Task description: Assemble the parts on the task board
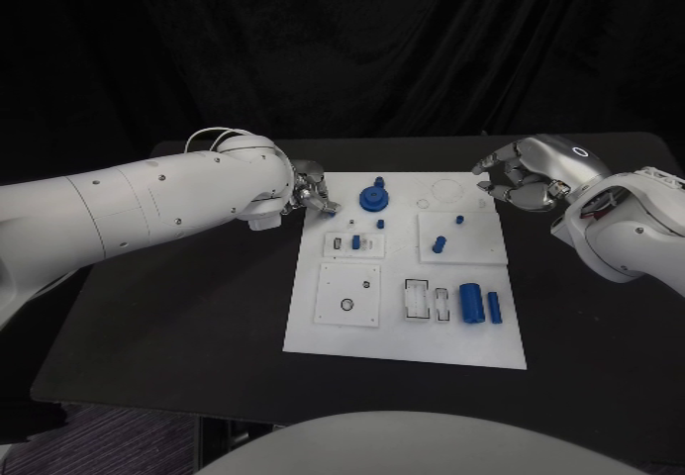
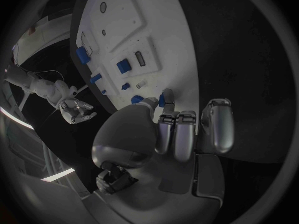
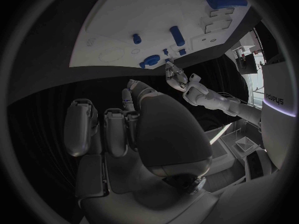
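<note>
The white task board lies in the middle of the black table. On it stand a blue round piece, small blue pegs and two larger blue cylinders. My left hand hovers at the board's far left corner. In the left wrist view its thumb and a fingertip pinch a small blue part just above the board. My right hand hangs over the far right corner, fingers curled in with nothing in them. The board lies to the left of that hand and nearer.
Bare black tabletop surrounds the board on all sides. Square white sub-plates with slots and a recessed block sit on the board's near half. A black curtain closes off the back.
</note>
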`<state>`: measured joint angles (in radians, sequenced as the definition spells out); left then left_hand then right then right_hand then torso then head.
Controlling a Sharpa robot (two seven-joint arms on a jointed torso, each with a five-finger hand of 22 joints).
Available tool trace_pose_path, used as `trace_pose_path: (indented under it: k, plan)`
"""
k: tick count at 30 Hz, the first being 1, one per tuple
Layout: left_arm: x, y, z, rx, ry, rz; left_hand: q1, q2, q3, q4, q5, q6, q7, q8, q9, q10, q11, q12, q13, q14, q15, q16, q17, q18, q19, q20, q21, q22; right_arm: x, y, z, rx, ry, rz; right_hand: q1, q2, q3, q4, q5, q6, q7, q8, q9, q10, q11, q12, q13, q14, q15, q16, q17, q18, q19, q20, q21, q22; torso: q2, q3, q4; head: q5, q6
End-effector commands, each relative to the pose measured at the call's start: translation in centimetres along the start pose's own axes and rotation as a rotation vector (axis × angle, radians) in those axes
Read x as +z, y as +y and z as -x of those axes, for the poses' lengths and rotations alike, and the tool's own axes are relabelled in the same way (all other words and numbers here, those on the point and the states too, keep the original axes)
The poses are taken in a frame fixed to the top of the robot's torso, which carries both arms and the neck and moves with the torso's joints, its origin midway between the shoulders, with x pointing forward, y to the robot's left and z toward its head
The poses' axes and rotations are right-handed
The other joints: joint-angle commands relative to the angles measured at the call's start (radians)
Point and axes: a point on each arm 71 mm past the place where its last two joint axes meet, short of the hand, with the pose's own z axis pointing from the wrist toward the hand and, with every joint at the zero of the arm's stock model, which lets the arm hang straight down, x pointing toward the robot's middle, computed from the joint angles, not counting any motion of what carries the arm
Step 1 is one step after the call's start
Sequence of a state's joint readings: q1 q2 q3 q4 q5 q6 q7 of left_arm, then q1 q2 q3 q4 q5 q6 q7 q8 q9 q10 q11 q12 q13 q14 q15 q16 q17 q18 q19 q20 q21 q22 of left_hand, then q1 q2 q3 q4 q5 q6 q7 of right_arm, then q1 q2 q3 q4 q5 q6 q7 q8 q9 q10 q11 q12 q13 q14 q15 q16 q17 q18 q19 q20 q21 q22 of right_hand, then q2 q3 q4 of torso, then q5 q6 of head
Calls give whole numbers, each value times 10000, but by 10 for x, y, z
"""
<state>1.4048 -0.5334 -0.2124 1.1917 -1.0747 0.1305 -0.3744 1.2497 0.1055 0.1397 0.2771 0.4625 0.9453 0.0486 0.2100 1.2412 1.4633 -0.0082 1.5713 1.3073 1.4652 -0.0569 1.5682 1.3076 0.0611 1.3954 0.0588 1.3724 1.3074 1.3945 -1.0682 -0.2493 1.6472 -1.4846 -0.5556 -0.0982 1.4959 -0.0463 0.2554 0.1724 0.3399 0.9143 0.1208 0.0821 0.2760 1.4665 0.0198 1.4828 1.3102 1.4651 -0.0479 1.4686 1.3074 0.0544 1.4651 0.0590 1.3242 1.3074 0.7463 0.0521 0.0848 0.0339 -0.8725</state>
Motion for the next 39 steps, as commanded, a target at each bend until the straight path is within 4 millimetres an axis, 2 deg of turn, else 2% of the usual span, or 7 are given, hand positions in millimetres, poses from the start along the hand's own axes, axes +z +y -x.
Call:
trace_pose_path:
  k: [1,8,16,22,27,39]
  plan:
    - [0,-2,-2,-26,33,-252,-48,-216,482,-22,267,99,5,41,88,1075,-73,-5,2635,1056,-9,26,2632,41,-16,-41,-45,1207,0,-1,-1,-18,105,-192,0,86,51,-6,34,26,-1,-48,-13,31,21,-53,1491,776,12,-39,1574,40,47,36,-42,1833,-1,2,2,11,-2]
    - [-3,0,-2,-143,-191,-378,-111,-608,1332,-223,352,101,1,76,238,1075,-83,-5,2635,1056,-22,26,2632,41,-10,-49,-74,1244,-1,-2,-1,-22,136,-237,-2,83,63,-14,59,24,-3,-52,-16,8,16,-77,1463,774,8,-46,1566,44,40,33,-64,1827,0,2,3,16,-2]
    - [-10,4,-3,-341,-543,-614,-157,-751,1583,-298,335,128,-1,101,292,1075,-86,-5,2635,1056,-23,26,2632,38,-1,-49,-77,1263,-2,-3,-1,-34,175,-308,-2,83,63,-14,59,24,-3,-52,-16,8,16,-77,1463,774,8,-46,1566,44,40,33,-64,1827,-1,1,2,46,-2]
    - [-24,7,-7,-608,-865,-909,-214,-872,1691,-328,303,167,-9,128,327,1075,-93,-5,2635,1056,-28,26,2632,35,14,-52,-70,1280,-3,-5,-1,-40,204,-363,-8,80,69,-16,68,21,-2,-55,-18,-11,14,-97,1440,772,6,-57,1555,45,40,31,-68,1826,1,0,3,44,-2]
    - [-36,11,-14,-1584,-724,-1140,-333,-1018,1899,-346,197,360,-62,232,404,1075,-130,-5,2635,1056,-54,26,2632,41,10,-69,-100,1286,-4,-6,-2,-42,224,-425,-11,80,73,-17,73,19,-3,-58,-20,-26,12,-112,1424,771,5,-59,1553,45,39,30,-70,1826,1,0,3,58,-2]
    - [-54,17,-24,-2779,-426,-1431,-540,-1190,2063,-316,240,812,-175,422,494,1075,-222,-5,2635,1056,-121,26,2632,56,-30,-127,-175,1283,-6,-8,-2,-45,287,-526,-17,87,91,-21,85,20,-9,-61,-22,-81,1,-169,1358,773,-2,-54,1558,44,41,26,-69,1827,-4,1,9,92,-2]
